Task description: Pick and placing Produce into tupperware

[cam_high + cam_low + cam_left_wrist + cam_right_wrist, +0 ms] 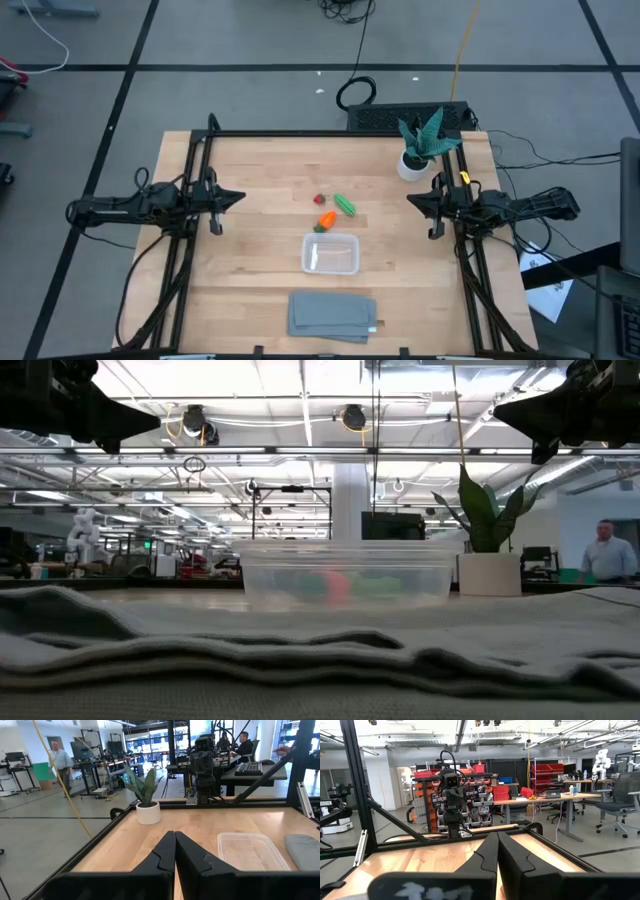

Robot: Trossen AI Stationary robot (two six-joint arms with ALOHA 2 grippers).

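I see both the left gripper (238, 197) and right gripper (412, 201) closed at the table's sides, tupperware (331, 253) empty.

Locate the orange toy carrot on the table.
In the high view, the orange carrot lies mid-table, just beyond the clear tupperware, closer to it than the small red piece and the green piece.

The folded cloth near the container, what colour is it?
Grey. The cloth shows best in the high view, just beside the clear container.
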